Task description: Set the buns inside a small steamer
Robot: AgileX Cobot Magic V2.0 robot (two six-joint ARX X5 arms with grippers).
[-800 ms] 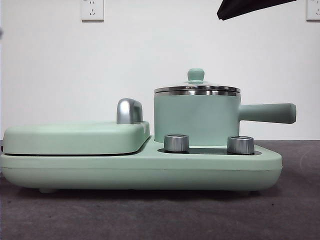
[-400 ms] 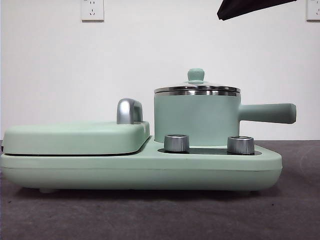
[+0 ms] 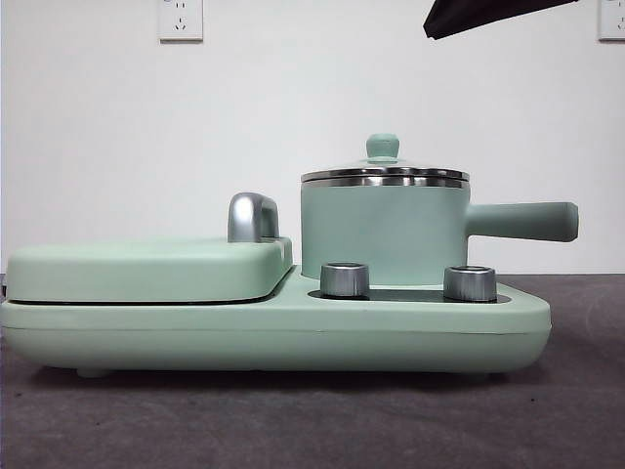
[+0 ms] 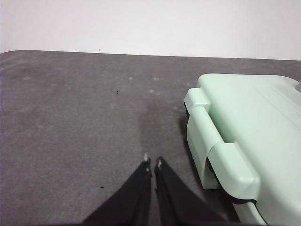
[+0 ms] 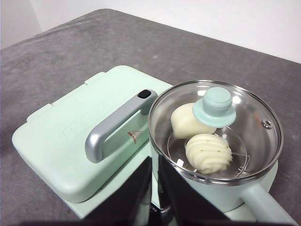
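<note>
- The small steamer stands upright on the right part of a mint-green cooking base, its long straight handle pointing off to the right in the front view.
- Its glass lid with a green knob sits closed on the steel rim.
- Through the glass, the right wrist view shows both buns inside on a wire rack: the smooth bun partly under the knob, and the ridged bun with green flecks just beside it, the two touching or nearly so.
- Left of the steamer lies the flat griddle section, its cover down, with a chrome handle across the top.
- Two metal dials stand on the base in front of the steamer, one to each side.
- The right gripper hangs above the base, near the steamer's rim, its jaws closed together and holding nothing.
- The left gripper hovers over the bare grey table, beside the outer end of the griddle section, its jaws pressed together and empty.
- A black arm tip shows at the upper right corner of the front view.
</note>
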